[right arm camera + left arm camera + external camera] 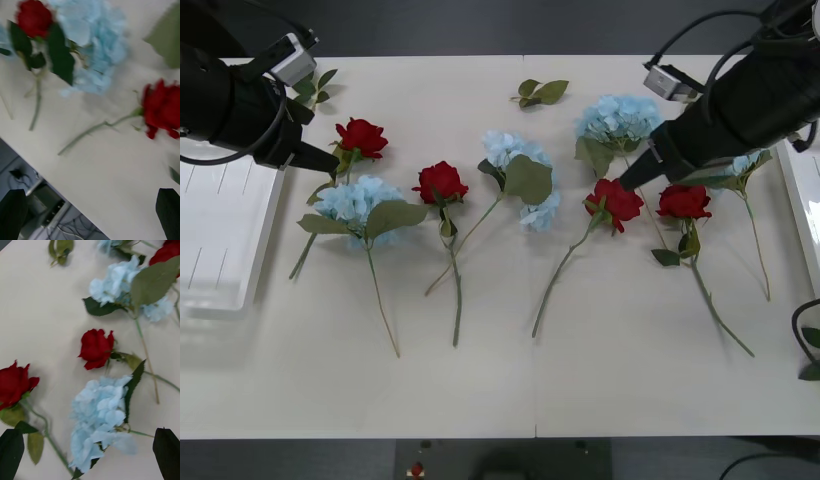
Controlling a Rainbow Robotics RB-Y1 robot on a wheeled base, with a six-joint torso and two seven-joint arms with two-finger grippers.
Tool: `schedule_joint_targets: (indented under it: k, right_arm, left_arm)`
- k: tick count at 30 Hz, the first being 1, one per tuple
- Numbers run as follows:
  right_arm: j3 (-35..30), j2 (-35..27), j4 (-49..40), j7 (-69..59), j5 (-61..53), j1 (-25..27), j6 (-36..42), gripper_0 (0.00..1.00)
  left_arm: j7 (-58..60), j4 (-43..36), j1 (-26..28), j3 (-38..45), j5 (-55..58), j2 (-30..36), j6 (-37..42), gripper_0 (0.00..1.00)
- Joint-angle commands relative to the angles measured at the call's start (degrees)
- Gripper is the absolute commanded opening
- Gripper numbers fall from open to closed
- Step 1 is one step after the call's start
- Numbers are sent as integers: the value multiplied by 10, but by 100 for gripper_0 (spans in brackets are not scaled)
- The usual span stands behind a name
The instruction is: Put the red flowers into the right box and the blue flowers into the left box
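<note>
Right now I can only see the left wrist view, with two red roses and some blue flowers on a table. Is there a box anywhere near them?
Observer: Yes. In the front view the left box lies at the table's left edge, right beside the left gripper.
Operator: How many red ones are there altogether?
Observer: Four red flowers lie in a row across the table, two of them toward the right side.
Operator: And what is the other arm doing?
Observer: The right gripper is open and hovers close to the third red flower from the left.
</note>
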Motion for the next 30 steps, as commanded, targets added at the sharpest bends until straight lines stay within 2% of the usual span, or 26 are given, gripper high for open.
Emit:
schedule_joint_targets:
  k: [1, 7, 14, 17, 22, 27, 30]
  right_arm:
    - [-4, -59, -10, -34, 44, -12, 7, 100]
    - [5, -119, -8, -22, 76, -10, -4, 100]
    - [104, -190, -7, 52, 92, 6, -117, 100]
    - [111, -191, -7, 53, 100, 26, -156, 100]
    - [141, -190, -7, 53, 121, 48, -230, 100]
    - [177, -187, 1, 48, 152, 55, -286, 100]
    - [181, -173, 36, 51, 166, 55, -310, 100]
  left_arm:
    - [97, -13, -23, 9, -55, 17, -20, 100]
    - [180, -12, -33, 8, -125, 15, -23, 100]
    - [279, -8, -57, -59, -205, 15, -41, 100]
    - [315, 11, -73, -100, -225, 15, -64, 100]
    - [326, 86, -107, -158, -218, 11, -110, 100]
    - [324, 151, -131, -176, -217, -7, -122, 100]
    - [323, 188, -143, -176, -222, -24, -123, 100]
